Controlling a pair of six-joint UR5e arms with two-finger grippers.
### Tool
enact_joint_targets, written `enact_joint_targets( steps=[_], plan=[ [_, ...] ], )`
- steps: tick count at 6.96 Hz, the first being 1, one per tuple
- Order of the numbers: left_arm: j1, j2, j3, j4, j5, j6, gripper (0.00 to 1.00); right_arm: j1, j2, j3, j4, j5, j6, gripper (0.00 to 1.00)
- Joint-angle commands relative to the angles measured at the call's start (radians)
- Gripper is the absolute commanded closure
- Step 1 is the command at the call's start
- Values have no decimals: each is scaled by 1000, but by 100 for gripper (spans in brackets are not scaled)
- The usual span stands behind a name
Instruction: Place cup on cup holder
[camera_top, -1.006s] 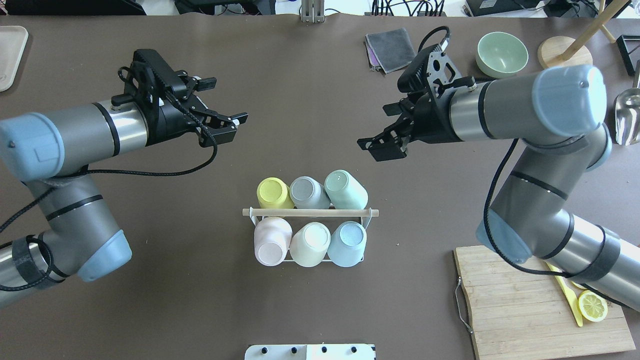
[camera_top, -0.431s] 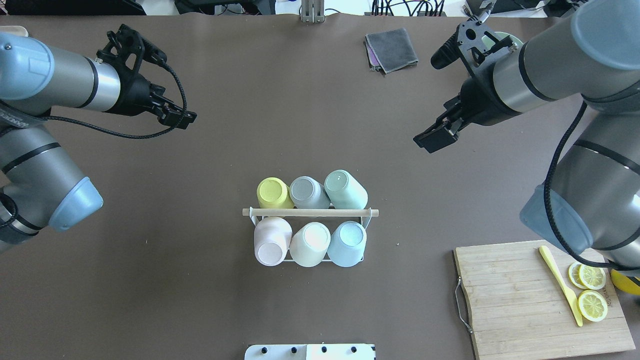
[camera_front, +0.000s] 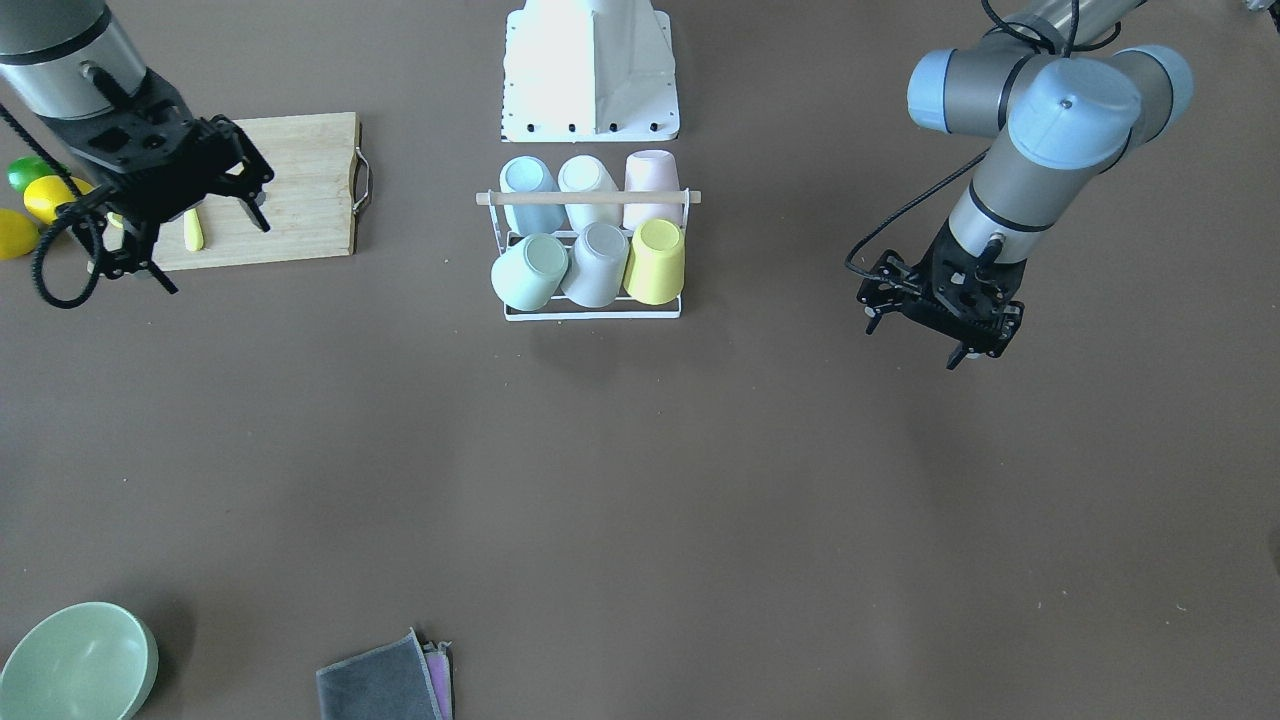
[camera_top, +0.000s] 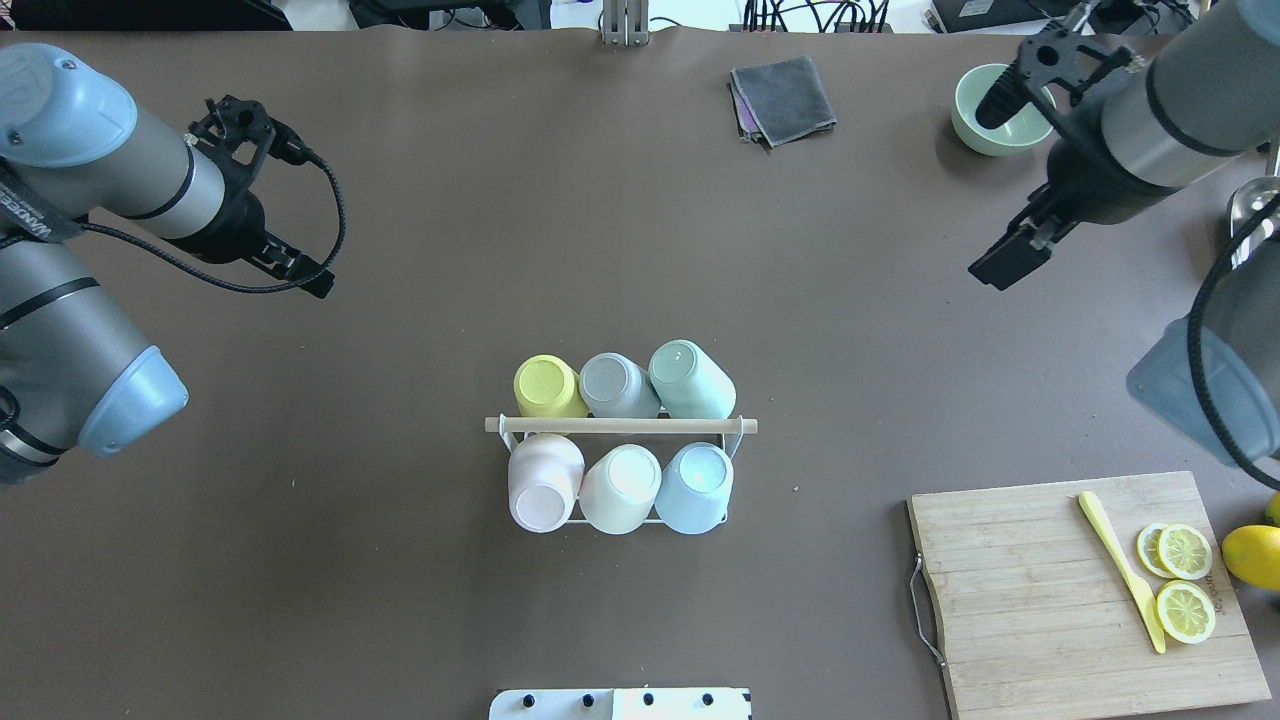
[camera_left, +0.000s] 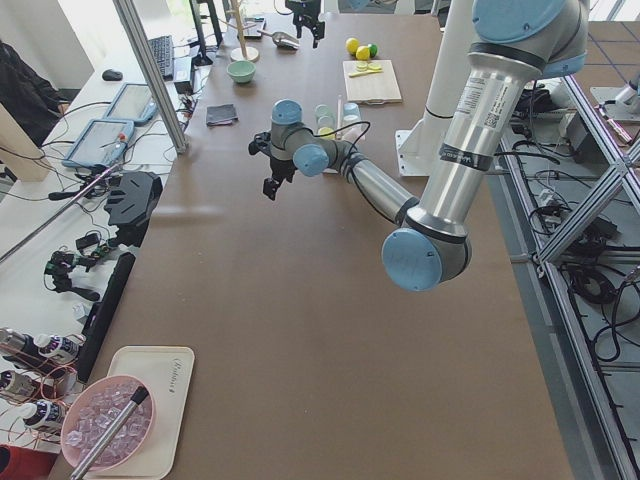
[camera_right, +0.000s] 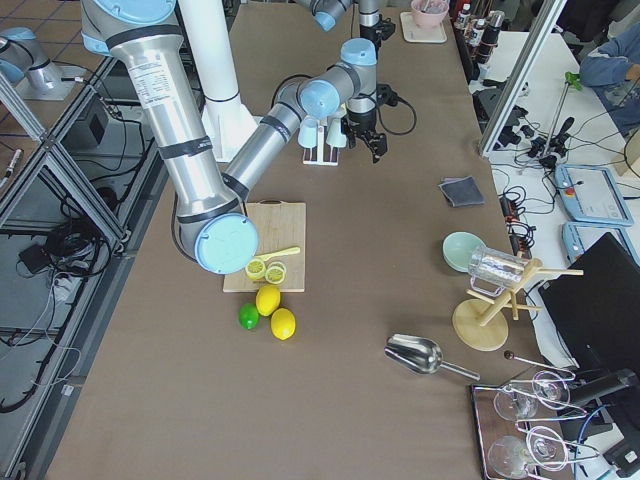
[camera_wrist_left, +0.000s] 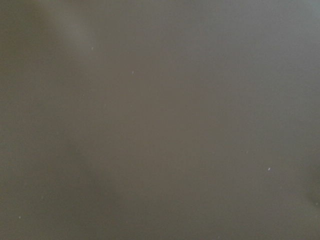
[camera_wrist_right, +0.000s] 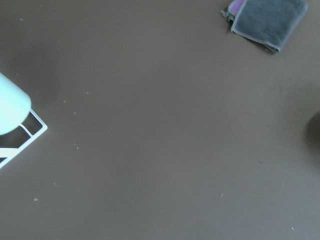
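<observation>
**Rack full: six cups on the pegs**

The cup holder (camera_top: 620, 425) stands mid-frame on the counter (camera_top: 400, 600) in the overhead view. It carries six cups (camera_top: 620, 488), three per row. No loose cup shows, so the task looks finished. The left pincer (camera_top: 305, 280) at upper left and the right pincer (camera_top: 1003, 265) at upper right hang well apart from it, both spread and empty.

- A small white wire-rack cup holder (camera_front: 592, 312) with a light wooden rod handle (camera_top: 620, 425) stands upright at mid-table. In the overhead view the rod runs from 9 to 3 o'clock.
- Six pastel cups sit upturned and tilted on it, in two rows of three.
- At 12 o'clock of the rod: yellow cup (camera_top: 546, 384), grey cup (camera_top: 616, 384), mint-green cup (camera_top: 690, 379).
- At 6 o'clock: pink cup (camera_top: 544, 482), cream cup (camera_top: 621, 488), pale blue cup (camera_top: 698, 486).
</observation>
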Motion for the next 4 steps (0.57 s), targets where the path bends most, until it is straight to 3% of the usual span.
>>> enact_joint_targets(
  steps=[1,2,4],
  plan=[
    [-78,88,15,93,-34,0,2,145,-98,-50,-17,-9,-17,0],
    [-153,131,16,122,-92,2,2,205,-133,-97,-17,0,-19,0],
    [-247,228,45,113,-112,29,2,305,-263,-119,-17,2,-21,0]
  ],
)
